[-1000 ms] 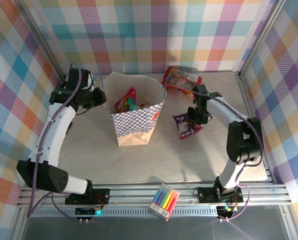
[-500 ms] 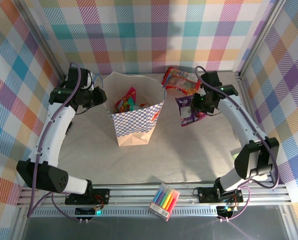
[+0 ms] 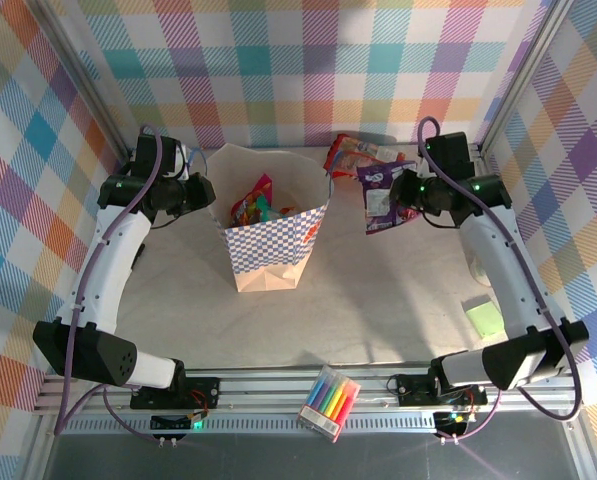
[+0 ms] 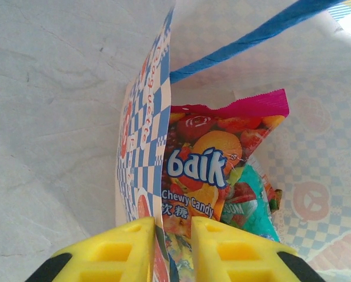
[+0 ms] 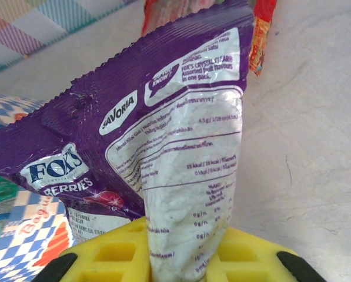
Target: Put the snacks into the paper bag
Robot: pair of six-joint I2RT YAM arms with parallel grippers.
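Note:
The paper bag (image 3: 270, 243) stands open at the middle of the table. My left gripper (image 3: 206, 194) is shut on its left wall (image 4: 141, 147), one finger outside and one inside (image 4: 173, 228). Inside lie a pink-edged candy packet (image 4: 219, 155) and a teal packet (image 4: 253, 205). My right gripper (image 3: 406, 195) is shut on a purple snack packet (image 3: 381, 197), which hangs in the air to the right of the bag's rim. In the right wrist view the purple packet (image 5: 163, 111) stands up from between the fingers (image 5: 184, 238). Red and orange packets (image 3: 363, 156) lie behind it.
A pale green packet (image 3: 485, 317) lies near the table's right edge. A clear pack of coloured markers (image 3: 330, 401) rests on the front rail. Checkered walls close in the left, back and right sides.
My right arm has lifted the purple packet off the table and carried it back and up, level with the bag's rim. The left gripper has kept its hold on the bag.

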